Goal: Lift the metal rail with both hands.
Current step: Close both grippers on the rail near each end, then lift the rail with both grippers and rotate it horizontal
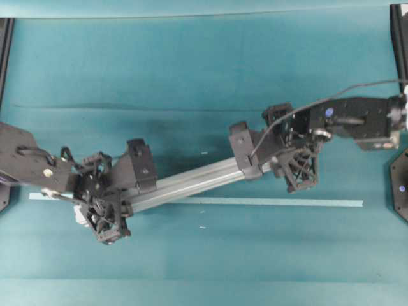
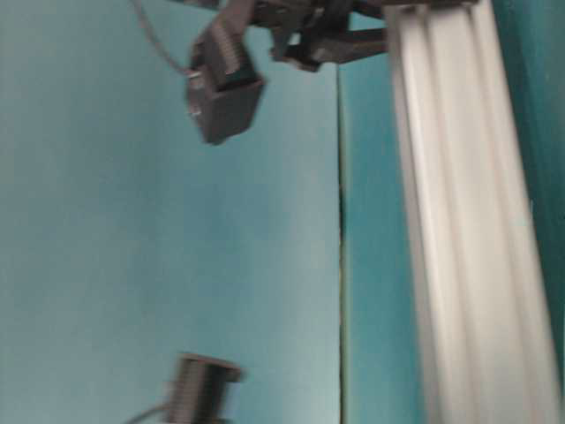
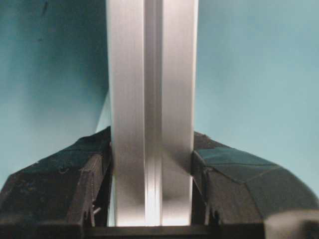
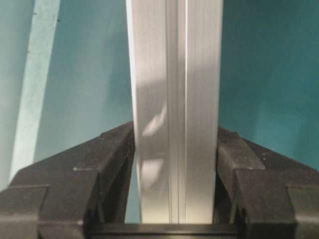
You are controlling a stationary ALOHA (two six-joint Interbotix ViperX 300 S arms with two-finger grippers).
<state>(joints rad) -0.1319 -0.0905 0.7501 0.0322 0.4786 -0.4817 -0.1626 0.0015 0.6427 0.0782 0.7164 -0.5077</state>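
Observation:
The metal rail (image 1: pixel 191 183) is a silver grooved bar slanting from lower left to upper right, held up off the teal table. My left gripper (image 1: pixel 113 197) is shut on its left end; the left wrist view shows the rail (image 3: pixel 152 114) clamped between both fingers (image 3: pixel 224 184). My right gripper (image 1: pixel 288 160) is shut on its right end; the right wrist view shows the rail (image 4: pixel 175 109) pressed between its fingers (image 4: pixel 107 164). The rail (image 2: pixel 463 221) also fills the right of the table-level view, with a gripper above it.
A thin pale-blue tape strip (image 1: pixel 274 202) lies flat on the table below the rail; it shows in the right wrist view (image 4: pixel 32 84) too. Black frame posts (image 1: pixel 400 38) stand at the table's side edges.

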